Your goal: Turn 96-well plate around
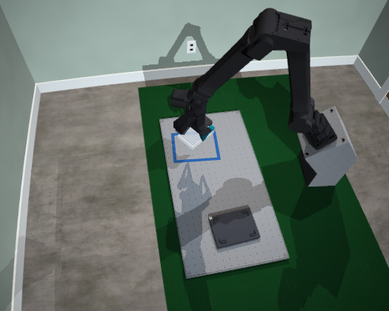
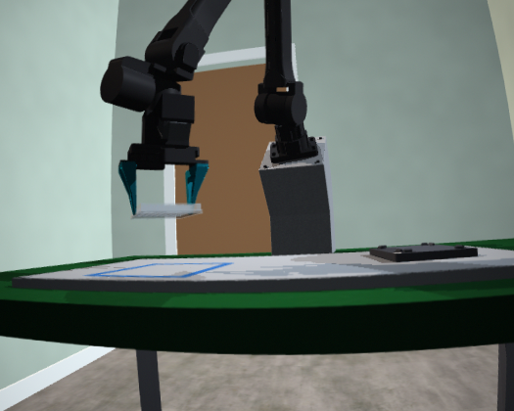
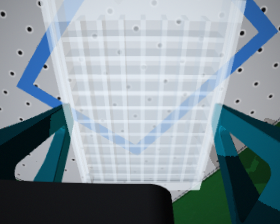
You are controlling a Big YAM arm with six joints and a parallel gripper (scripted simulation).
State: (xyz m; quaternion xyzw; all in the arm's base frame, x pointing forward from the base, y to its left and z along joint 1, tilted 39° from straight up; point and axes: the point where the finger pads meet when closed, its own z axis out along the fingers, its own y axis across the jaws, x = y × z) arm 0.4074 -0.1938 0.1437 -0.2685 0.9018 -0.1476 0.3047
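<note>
My gripper (image 2: 163, 207) with teal fingers is shut on the clear 96-well plate (image 2: 166, 210) and holds it level, well above the deck. The plate also shows in the overhead view (image 1: 191, 140) and fills the wrist view (image 3: 143, 90). It hangs over the blue taped outline B1 (image 1: 195, 147), which also shows in the side view (image 2: 160, 269) and through the plate in the wrist view (image 3: 38, 76). The dark plate nest N1 (image 1: 234, 226) sits empty at the near end of the deck, seen also in the side view (image 2: 424, 252). I cannot make out the plate's cut corner.
The grey perforated deck (image 1: 220, 192) lies on a green table top (image 1: 313, 237). The arm's grey pedestal (image 1: 325, 152) stands at the right of the deck. The arm reaches from it over the deck's far end.
</note>
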